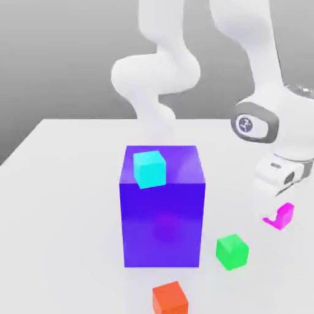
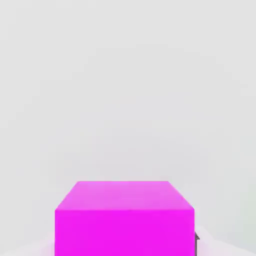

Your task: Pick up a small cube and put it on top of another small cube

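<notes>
Jaws clamped shut on the small magenta cube (image 2: 125, 217) low over the bench (image 1: 61, 184). Needed a straight lift, then gentle centring over 1 small cube before release.

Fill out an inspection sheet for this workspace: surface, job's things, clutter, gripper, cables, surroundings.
Surface: pale grey table, flat and plain.
Job's things: small magenta-pink cube at the exterior view's right, partly hidden behind the gripper; the hand view shows it close up. Green cube and red-orange cube sit apart on the table in front of the big block.
Clutter: big purple-blue block with a cyan cube on its top.
Gripper: gripper shut on the small magenta-pink cube.
Cables: nothing seen.
Surroundings: plain grey backdrop; white arm rising behind the table.
</notes>
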Available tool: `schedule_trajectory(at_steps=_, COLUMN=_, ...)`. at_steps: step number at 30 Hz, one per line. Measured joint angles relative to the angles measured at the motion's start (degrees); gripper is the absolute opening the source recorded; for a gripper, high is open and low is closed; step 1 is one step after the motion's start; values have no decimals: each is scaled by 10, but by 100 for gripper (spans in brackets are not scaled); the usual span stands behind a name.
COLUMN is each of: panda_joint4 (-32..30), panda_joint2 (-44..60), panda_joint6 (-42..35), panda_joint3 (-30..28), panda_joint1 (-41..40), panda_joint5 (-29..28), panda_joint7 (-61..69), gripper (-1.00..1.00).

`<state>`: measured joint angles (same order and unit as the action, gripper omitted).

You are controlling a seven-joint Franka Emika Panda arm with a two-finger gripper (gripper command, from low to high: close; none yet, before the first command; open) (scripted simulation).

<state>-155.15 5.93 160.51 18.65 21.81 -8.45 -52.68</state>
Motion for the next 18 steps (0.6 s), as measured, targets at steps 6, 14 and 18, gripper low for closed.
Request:
schedule_trajectory(at_steps=6, panda_joint4=-7, panda_joint2=-36, panda_joint6=-26, panda_joint3=-17, panda_joint1=-40, panda_joint5=7, panda_joint7=74, gripper=-100)
schedule_trajectory(at_steps=14, panda_joint4=-17, panda_joint2=-83, panda_joint6=-57, panda_joint3=-47, panda_joint1=-71, panda_joint5=59, panda_joint7=205, gripper=-100)
schedule_trajectory(at_steps=18, panda_joint4=-22, panda_joint2=-103, panda_joint6=-74, panda_joint3=-64, panda_joint1=-80, panda_joint5=96, panda_joint7=278, gripper=-100)
